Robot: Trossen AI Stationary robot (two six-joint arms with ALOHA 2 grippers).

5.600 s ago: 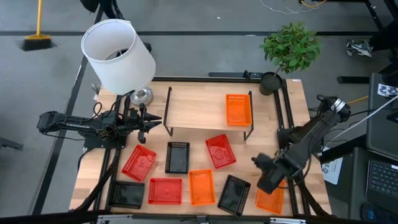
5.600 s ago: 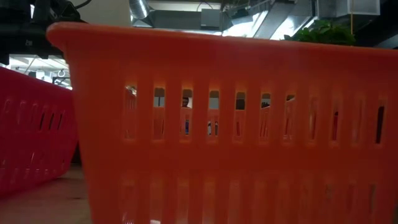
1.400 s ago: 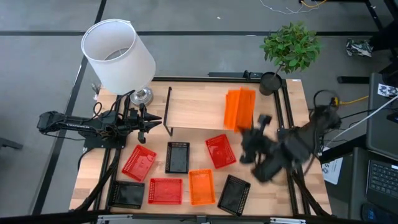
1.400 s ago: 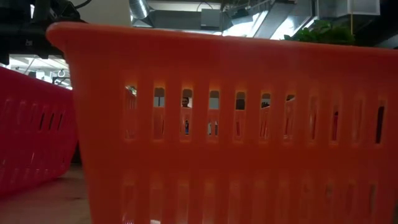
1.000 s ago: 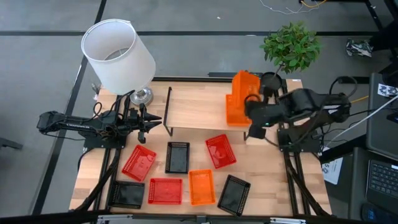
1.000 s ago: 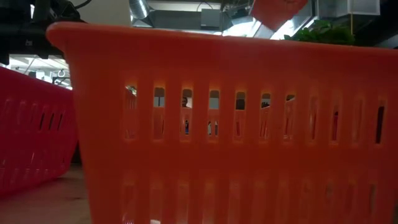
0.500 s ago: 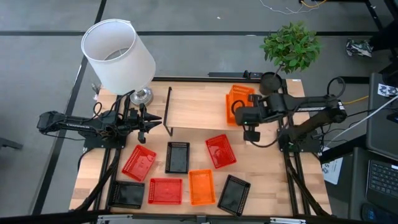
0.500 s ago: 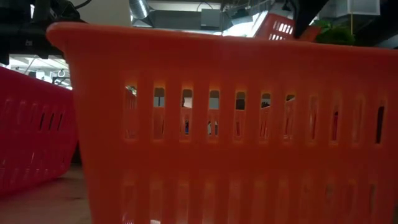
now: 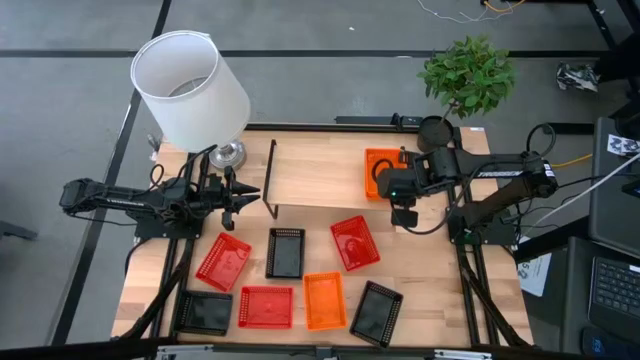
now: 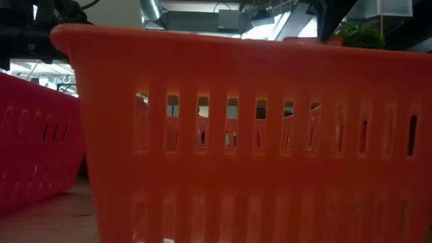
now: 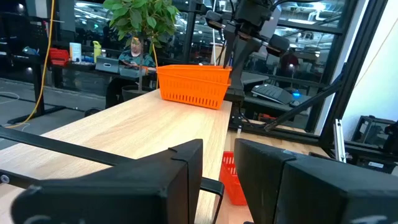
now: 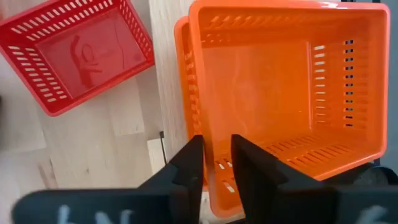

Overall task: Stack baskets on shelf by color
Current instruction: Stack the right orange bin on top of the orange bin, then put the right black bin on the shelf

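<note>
Two orange baskets (image 9: 381, 170) sit nested on the right end of the shelf (image 9: 315, 175). My right gripper (image 12: 216, 143) points down over them, open. Its fingers stand on either side of the top basket's (image 12: 280, 87) near wall. The lower basket's rim (image 12: 180, 74) shows beside it. Several more baskets lie on the tabletop: red (image 9: 354, 243), black (image 9: 286, 252), orange (image 9: 324, 300) and others. My left gripper (image 11: 219, 168) waits at the table's left, level and open, with nothing between its fingers. My right gripper comes from above, with one finger inside and one outside the top orange basket's near wall (image 12: 203, 124). A gap shows beside the wall, and I cannot tell whether a finger touches it. The basket rests level inside the lower orange basket.
A white lamp (image 9: 190, 90) stands at the far left corner and a potted plant (image 9: 465, 75) at the far right. The low view is filled by an orange basket (image 10: 256, 135), with a red one (image 10: 34, 148) beside it. Bare board shows on the shelf's left and middle.
My right gripper has come up to the shelf's right end with the orange basket. The basket was tilted up on edge above the shelf. It now lies level, nested in the orange basket there.
</note>
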